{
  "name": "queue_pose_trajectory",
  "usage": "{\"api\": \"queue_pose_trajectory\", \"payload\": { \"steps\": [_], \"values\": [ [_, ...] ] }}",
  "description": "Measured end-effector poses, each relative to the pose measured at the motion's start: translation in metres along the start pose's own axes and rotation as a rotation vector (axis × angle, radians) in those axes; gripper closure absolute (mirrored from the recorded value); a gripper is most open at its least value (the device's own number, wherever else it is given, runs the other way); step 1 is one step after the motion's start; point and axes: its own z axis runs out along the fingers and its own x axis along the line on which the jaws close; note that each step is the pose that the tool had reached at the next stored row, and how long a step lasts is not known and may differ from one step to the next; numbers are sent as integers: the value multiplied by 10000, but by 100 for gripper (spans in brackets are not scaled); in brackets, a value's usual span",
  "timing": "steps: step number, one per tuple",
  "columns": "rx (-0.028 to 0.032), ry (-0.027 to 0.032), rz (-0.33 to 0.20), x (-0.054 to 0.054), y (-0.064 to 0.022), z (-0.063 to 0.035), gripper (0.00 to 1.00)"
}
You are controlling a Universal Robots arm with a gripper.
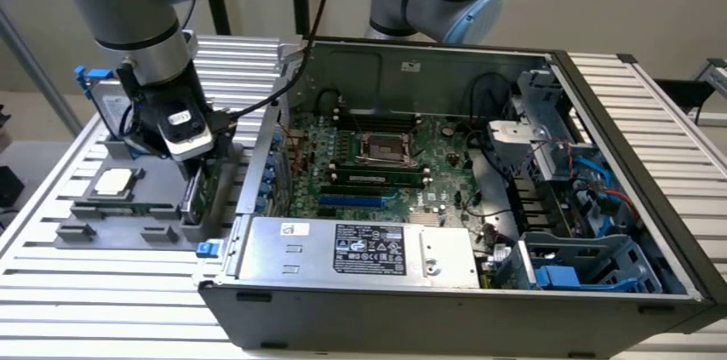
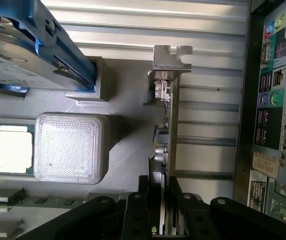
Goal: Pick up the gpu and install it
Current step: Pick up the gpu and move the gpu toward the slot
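The gpu (image 1: 193, 194) stands on its edge in a slot of the grey holder (image 1: 114, 222), at the exterior view's left beside the open computer case (image 1: 602, 105). My gripper (image 1: 190, 168) reaches down onto the card's top edge. In the wrist view the gpu (image 2: 166, 120) is edge-on, with its silver bracket (image 2: 171, 59) at the far end. My gripper (image 2: 166, 210) has one black finger (image 2: 150, 200) pressed on each side of the card, shut on it. The card still sits in the holder.
The holder also carries a square silver CPU chip (image 1: 115, 181) and a hard drive with blue rails (image 1: 100, 92). Inside the case lies the motherboard with a blue slot (image 1: 357, 201), and the power supply (image 1: 363, 251) is in front. The case's rear panel (image 2: 278, 125) is close beside the card.
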Motion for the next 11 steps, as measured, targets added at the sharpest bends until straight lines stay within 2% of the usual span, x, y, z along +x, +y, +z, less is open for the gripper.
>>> {"api": "queue_pose_trajectory", "payload": {
  "steps": [6, 11],
  "values": [
    [-3, -2, -3, -2, 2, -22, 73],
    [0, 15, -1, -3, 7, -180, 73]
  ]
}}
